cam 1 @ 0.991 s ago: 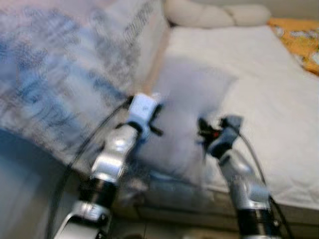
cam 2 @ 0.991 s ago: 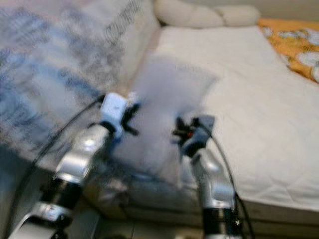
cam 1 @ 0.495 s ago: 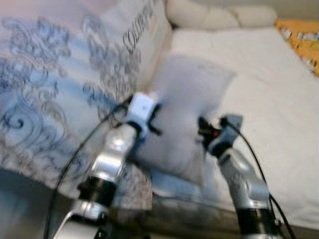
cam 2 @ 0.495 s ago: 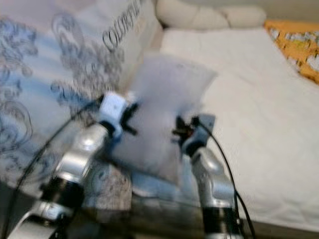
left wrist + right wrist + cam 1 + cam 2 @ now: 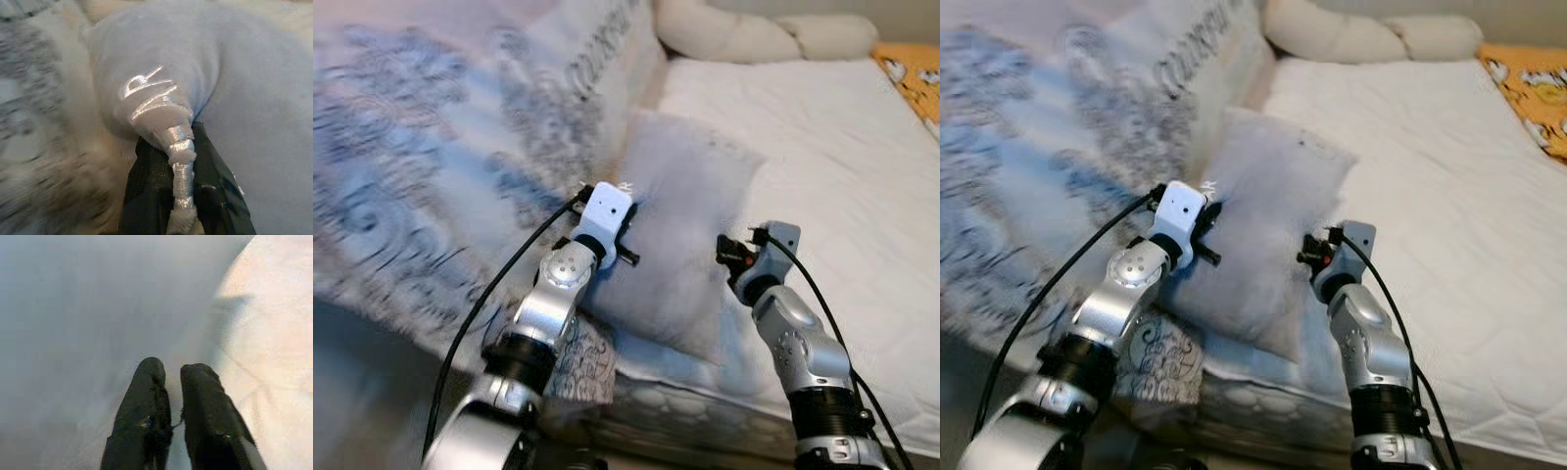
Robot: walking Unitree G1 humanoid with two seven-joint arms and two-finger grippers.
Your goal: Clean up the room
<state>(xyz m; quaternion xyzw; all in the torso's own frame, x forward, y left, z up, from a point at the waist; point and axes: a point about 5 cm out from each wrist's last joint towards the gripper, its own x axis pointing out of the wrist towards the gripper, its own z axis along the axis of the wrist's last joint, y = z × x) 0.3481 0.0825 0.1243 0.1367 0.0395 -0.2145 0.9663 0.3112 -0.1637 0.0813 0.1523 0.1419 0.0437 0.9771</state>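
Landmark is the pale lavender-grey rectangular cushion [image 5: 680, 250] lying on the white quilted mattress [image 5: 842, 196], near its front edge.

Left of the cushion, a big blue-and-white swirl-patterned duvet [image 5: 421, 176] is heaped on the bed, blurred; one fold with black lettering sits just beside the cushion's far left corner.

The left gripper [image 5: 178, 161] is at the cushion's left edge. In the left wrist view its two black fingers [image 5: 146, 186] are clamped together on a pinched fold of the cushion's left side, with silvery embroidered lettering bunched up between them. Grip looks narrow, only on the fold.

The right gripper [image 5: 168, 377] is at the cushion's right edge, where cushion meets mattress. Its fingers [image 5: 146, 396] are nearly together with a thin gap; fabric caught or not, cannot tell.

Beyond the cushion, a cream bolster pillow [image 5: 754, 34] lies along the head of the bed. An orange printed blanket [image 5: 915, 78] is at the far right, well apart from the cushion.

Judgement: the step is lifting or shifting the cushion to tidy the bed. To do it well:
- get the right side a sure hold first
- raise both sides evenly, so the fold doesn't slip from the left pinch
- keep it off the duvet while moving
- set it flat by the bolster pillow, likely its proper spot.
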